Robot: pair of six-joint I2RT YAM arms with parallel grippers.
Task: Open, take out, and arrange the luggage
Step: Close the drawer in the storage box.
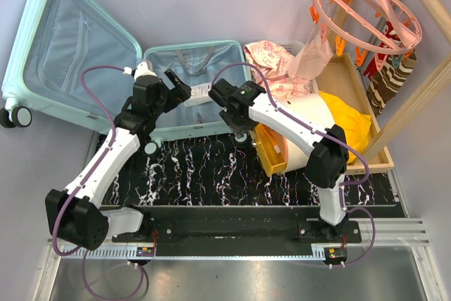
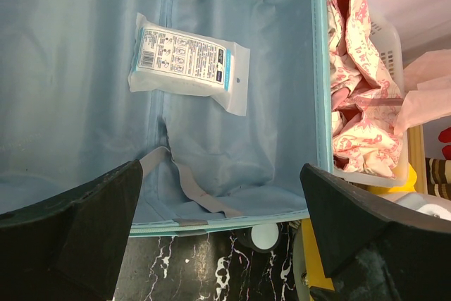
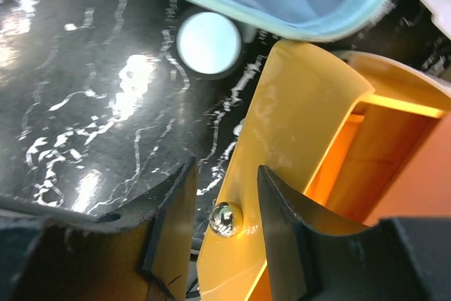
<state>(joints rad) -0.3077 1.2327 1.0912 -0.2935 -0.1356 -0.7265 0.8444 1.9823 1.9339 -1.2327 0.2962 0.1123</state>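
Observation:
The luggage (image 1: 63, 40), a pale mint suitcase, lies open: its lid leans at the back left and its base (image 1: 227, 58) sits mid-table. A white packet (image 2: 189, 61) lies on the grey-blue lining of the base, with a loose grey strap (image 2: 190, 188) nearer. My left gripper (image 1: 180, 86) hovers over the base's near left part, open and empty (image 2: 220, 170). My right gripper (image 1: 246, 130) sits low by the luggage's near right wheel (image 3: 208, 41). Its jaws are part open (image 3: 225, 168) around the edge of a yellow flap (image 3: 296, 103) with a metal rivet, and one finger stands apart from it.
A cream cylinder (image 1: 306, 121) with a yellow-orange end (image 1: 271, 149) lies right of the luggage on the black marbled mat (image 1: 211, 174). Behind are a white basket with pink floral cloth (image 1: 271, 61), a yellow cloth (image 1: 349, 121) in a wooden tray (image 1: 352, 68), and a pink hanger ring (image 1: 366, 8).

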